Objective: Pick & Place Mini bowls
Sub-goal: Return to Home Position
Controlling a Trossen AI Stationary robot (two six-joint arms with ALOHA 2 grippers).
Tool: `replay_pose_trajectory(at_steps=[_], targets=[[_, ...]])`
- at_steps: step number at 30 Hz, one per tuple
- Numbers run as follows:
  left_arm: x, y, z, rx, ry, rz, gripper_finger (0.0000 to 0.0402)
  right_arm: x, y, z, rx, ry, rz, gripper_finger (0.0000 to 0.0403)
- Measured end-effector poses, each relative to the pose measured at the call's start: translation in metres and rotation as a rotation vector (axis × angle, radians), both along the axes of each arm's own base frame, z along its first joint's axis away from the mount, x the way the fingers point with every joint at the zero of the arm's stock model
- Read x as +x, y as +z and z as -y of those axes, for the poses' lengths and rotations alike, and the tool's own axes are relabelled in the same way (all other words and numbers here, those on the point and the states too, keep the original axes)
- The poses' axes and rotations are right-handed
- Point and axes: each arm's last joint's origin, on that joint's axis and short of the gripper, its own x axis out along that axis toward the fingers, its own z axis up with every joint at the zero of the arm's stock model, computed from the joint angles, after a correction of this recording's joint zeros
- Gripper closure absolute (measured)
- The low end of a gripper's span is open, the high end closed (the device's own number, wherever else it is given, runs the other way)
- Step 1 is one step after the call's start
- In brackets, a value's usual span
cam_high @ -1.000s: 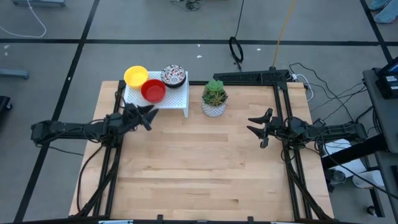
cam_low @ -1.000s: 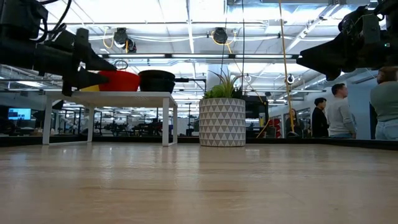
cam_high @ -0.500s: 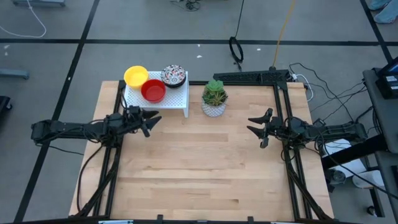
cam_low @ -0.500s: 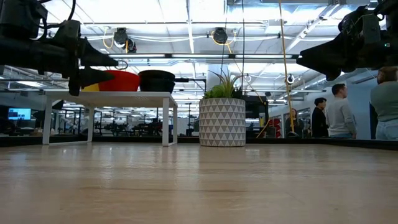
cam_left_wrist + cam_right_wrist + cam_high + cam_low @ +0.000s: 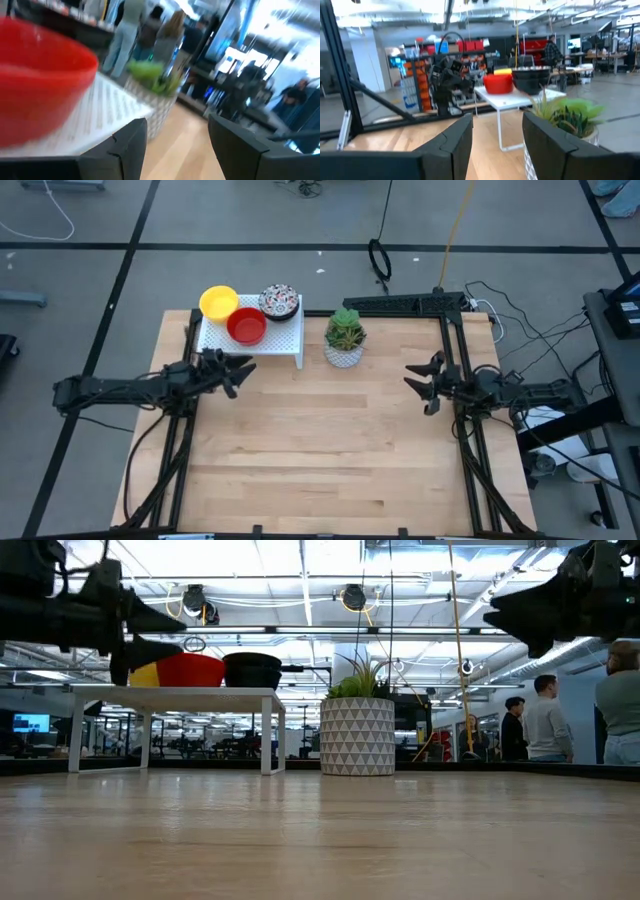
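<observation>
Three mini bowls sit on a white perforated stand [image 5: 272,340] at the table's far left: a yellow bowl [image 5: 219,302], a red bowl [image 5: 246,327] and a floral bowl [image 5: 279,302]. My left gripper [image 5: 240,367] hovers open just off the stand's near edge, pointing toward the table's right. In the left wrist view the red bowl [image 5: 40,85] looms close, beside the open left gripper [image 5: 175,145]. My right gripper [image 5: 420,383] waits open above the table's right side. It faces left, and the right wrist view shows it open [image 5: 497,145].
A white patterned pot with a green plant [image 5: 345,338] stands just right of the stand, its base on the table [image 5: 357,735]. Bare wood fills the middle and near part of the table [image 5: 320,450]. People [image 5: 545,720] stand in the room beyond the far edge.
My left gripper has moved a little toward the table's near edge and risen slightly, staying open. My right gripper has risen a little. The bowls have not moved.
</observation>
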Motion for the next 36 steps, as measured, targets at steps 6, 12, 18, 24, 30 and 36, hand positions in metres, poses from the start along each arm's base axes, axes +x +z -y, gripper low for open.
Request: replay_pose_trajectory(at_steps=[6, 12, 18, 24, 30, 36], targets=[[-0.013, 0.016, 0.002, 0.020, -0.002, 0.165, 0.0188, -0.007, 0.006, 0.000, 0.004, -0.001, 0.081, 0.0243], [-0.024, 0.025, 0.005, 0.032, -0.020, 0.280, 0.0188, -0.007, 0.007, 0.000, 0.004, 0.000, 0.090, 0.0243], [-0.030, 0.030, 0.006, 0.040, -0.023, 0.343, 0.0188, -0.007, 0.007, 0.000, 0.004, -0.001, 0.089, 0.0243], [-0.035, 0.033, 0.005, 0.049, -0.001, 0.384, 0.0188, -0.007, 0.007, 0.000, 0.004, -0.001, 0.089, 0.0243], [-0.035, 0.033, 0.002, 0.053, 0.024, 0.382, 0.0188, -0.007, 0.007, 0.000, 0.004, -0.001, 0.089, 0.0243], [-0.035, 0.033, 0.002, 0.053, 0.023, 0.380, 0.0188, -0.007, 0.007, 0.000, 0.004, -0.001, 0.089, 0.0243]])
